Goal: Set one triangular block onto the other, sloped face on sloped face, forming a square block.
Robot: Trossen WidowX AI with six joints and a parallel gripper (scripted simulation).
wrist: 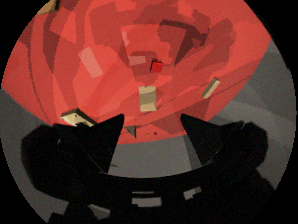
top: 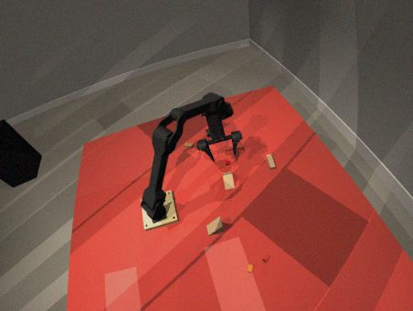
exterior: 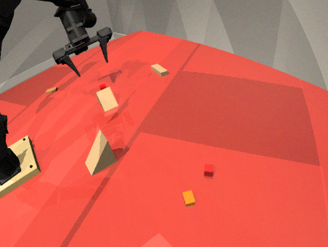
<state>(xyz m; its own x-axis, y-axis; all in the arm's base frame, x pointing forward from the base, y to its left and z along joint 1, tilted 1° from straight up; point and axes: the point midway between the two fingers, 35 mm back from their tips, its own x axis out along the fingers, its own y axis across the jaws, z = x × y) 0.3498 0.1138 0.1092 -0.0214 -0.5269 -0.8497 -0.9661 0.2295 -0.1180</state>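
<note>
One triangular block (top: pixel 228 181) (exterior: pixel 107 99) (wrist: pixel 148 98) lies on the red table, with a broad pale face showing. The other triangular block (top: pixel 214 227) (exterior: pixel 97 156) (wrist: pixel 131 131) stands separately, nearer the front in the exterior view, with its triangular end visible. The two do not touch. My gripper (top: pixel 224 159) (exterior: pixel 93 69) (wrist: pixel 153 116) is wide open and empty. It hangs above the table, behind the first block in the exterior view, and touches neither block. Which way the first block's slope faces is hard to tell.
A small red cube (top: pixel 227 163) (exterior: pixel 103 86) (wrist: pixel 156 66) lies just behind the first block. A pale bar (top: pixel 270 161) (exterior: pixel 160 70) (wrist: pixel 211 88) and a tan piece (top: pixel 188 144) (exterior: pixel 51 90) lie farther off. Another red cube (exterior: pixel 209 170) and an orange piece (exterior: pixel 189 197) lie toward the front.
</note>
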